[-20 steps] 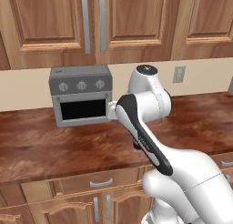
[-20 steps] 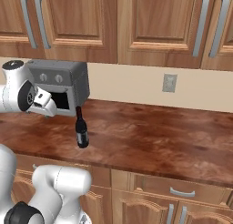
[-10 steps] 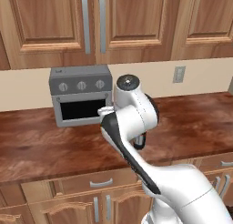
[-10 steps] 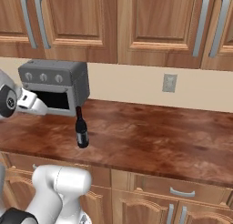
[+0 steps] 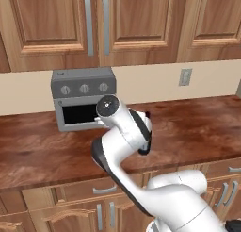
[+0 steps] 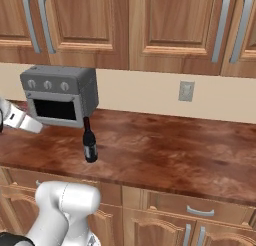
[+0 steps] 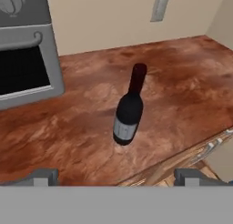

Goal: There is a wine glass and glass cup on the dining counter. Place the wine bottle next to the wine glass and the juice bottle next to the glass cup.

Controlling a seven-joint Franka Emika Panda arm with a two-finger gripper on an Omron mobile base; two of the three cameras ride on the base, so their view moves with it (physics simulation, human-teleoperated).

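Arm swung over from a second ago; tool (image 7: 116,176) with fingers apart, empty, now faced the wine bottle (image 7: 129,112) standing just ahead on the tabletop (image 7: 182,95), toaster oven (image 7: 25,59) beyond-left. Grasp looked next.

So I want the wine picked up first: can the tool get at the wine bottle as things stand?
Probably yes. The wine bottle stands upright and alone on the wood counter, ahead of the open tool; the toaster oven sits off to one side.
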